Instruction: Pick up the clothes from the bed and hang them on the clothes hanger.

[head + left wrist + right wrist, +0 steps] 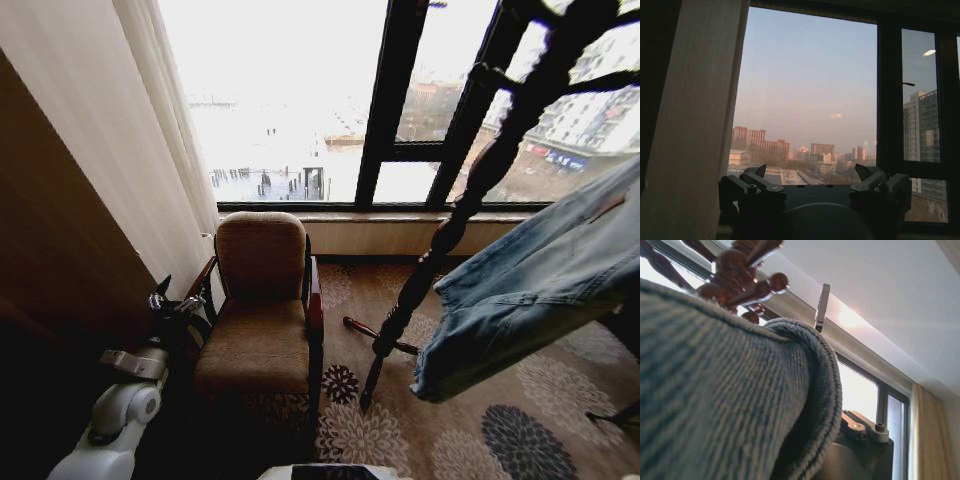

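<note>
The clothes, a light-blue denim jacket (530, 290), hang in the air at the right, beside a dark turned-wood coat stand (440, 240). In the right wrist view the denim (730, 390) drapes over my right gripper (865, 432) and hides its fingertips. The stand's knobbed top (740, 275) is just beyond. A thin metal strip (822, 305) rises behind the fabric fold; I cannot tell what it belongs to. My left gripper (165, 300) rests low at the left by the armchair, open and empty (812, 175). The bed is out of view.
A brown upholstered armchair (262, 310) with dark wooden arms stands under the large window (300, 100). A pale curtain (150, 130) hangs at the left. The stand's feet (375, 335) spread over the patterned carpet (500, 430).
</note>
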Controlling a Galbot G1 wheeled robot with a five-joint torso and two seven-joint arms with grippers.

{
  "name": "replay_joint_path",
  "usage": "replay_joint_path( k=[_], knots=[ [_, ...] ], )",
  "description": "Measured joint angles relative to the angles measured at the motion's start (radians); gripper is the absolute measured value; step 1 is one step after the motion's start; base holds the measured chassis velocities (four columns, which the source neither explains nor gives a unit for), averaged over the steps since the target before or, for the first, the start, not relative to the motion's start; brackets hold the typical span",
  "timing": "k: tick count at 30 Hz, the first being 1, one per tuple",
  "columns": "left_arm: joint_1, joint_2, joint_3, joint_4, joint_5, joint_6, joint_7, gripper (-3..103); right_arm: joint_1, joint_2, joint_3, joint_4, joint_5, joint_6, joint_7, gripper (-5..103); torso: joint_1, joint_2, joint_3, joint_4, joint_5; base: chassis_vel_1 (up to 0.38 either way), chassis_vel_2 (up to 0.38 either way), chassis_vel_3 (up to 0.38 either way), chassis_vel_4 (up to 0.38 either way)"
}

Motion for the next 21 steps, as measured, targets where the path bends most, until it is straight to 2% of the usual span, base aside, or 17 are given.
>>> replay_joint_path(
  k=[9,21],
  knots=[
    [0.000,0.000,0.000,0.000,0.000,0.000,0.000,100,0.123,-0.048,-0.131,-0.034,-0.007,0.001,0.001,19,0.000,0.000,0.000,0.0001,-0.0002,0.000,0.000,0.000,0.000],
    [0.000,0.000,0.000,0.000,0.000,0.000,0.000,100,0.188,-0.068,-0.197,-0.071,0.006,-0.009,0.001,19,0.000,0.000,0.000,0.0000,-0.0001,0.000,0.000,0.000,0.000]
  ],
)
